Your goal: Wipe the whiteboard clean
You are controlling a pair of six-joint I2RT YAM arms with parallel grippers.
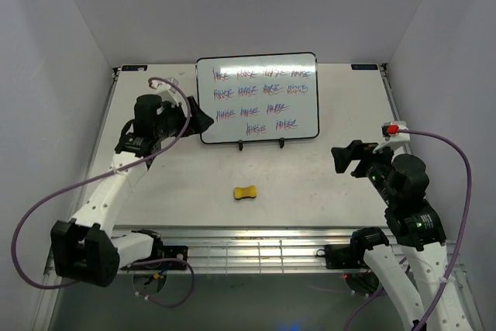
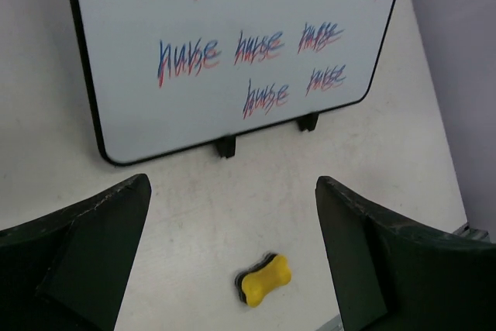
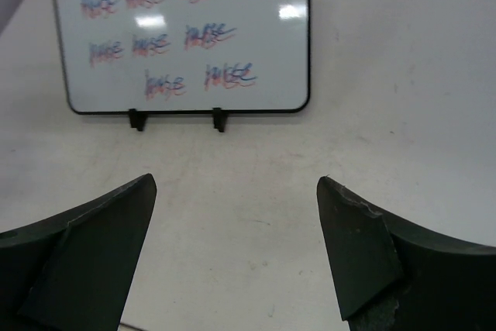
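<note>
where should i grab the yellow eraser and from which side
Grip the yellow eraser across its narrow waist, coming straight down from above. It lies flat on the table and its bone shape pinches in at the middle, so jaws should seat there between the wider ends. Its dark pad faces down, so a top grasp likely leaves it ready for the whiteboard.

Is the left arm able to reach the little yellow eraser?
Probably yes. The left gripper is open, and only bare table lies between it and the eraser.
</note>
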